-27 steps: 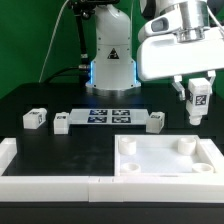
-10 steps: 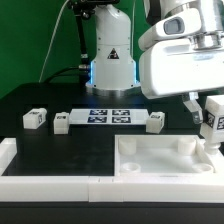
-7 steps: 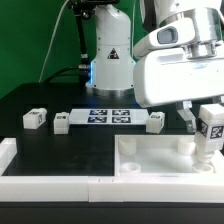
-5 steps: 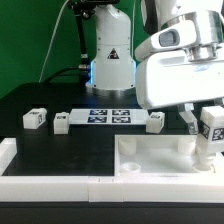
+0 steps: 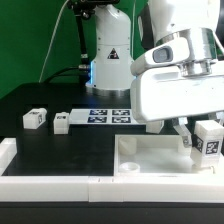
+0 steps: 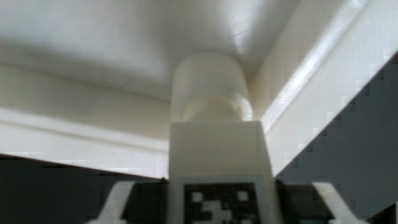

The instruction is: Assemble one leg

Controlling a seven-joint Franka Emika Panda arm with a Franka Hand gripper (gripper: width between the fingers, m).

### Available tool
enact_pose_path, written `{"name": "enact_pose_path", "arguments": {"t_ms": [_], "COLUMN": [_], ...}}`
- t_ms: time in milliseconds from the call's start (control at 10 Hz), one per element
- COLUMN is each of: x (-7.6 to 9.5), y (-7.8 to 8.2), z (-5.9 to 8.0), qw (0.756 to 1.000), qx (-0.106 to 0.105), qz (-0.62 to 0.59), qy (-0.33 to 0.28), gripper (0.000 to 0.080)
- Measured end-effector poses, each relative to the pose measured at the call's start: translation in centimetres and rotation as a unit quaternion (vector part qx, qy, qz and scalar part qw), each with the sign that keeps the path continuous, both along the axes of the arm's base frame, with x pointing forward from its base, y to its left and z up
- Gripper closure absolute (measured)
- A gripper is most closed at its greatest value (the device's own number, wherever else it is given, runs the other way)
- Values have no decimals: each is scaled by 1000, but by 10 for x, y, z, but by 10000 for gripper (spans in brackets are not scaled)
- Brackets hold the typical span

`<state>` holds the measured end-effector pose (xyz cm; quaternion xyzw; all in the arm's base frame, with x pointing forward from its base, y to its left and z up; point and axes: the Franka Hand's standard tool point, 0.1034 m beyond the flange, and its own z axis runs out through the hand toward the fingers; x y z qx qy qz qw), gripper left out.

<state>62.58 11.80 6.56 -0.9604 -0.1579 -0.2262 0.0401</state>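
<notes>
My gripper [image 5: 207,138] is shut on a white leg [image 5: 209,142] with a black-and-white tag on its face. It holds the leg upright over the near corner of the large white tray-like piece [image 5: 160,165] at the exterior view's right. In the wrist view the held leg [image 6: 217,150] stands between the fingers [image 6: 125,200], its far end at a round socket [image 6: 214,85] in the tray's corner. Whether the leg touches the socket cannot be told. Three more legs lie on the black table: one [image 5: 35,118], a second [image 5: 61,122] and a third [image 5: 156,123].
The marker board [image 5: 108,115] lies in front of the arm's base. A long white rail [image 5: 50,183] runs along the front edge, joined to the tray. The held leg and a gripper finger hide much of the tray's back right part.
The gripper has come forward and down with the leg, from above the table behind the tray to the tray's near right corner socket.
</notes>
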Motion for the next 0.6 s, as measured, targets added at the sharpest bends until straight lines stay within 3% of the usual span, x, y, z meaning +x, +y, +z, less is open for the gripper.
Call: {"name": "enact_pose_path", "arguments": {"t_ms": [600], "x": [-1], "y": [-2], "z": [-6], "qw": [1000], "qx": [1], "qz": [-6], "qy": [-28], "gripper": [511]}}
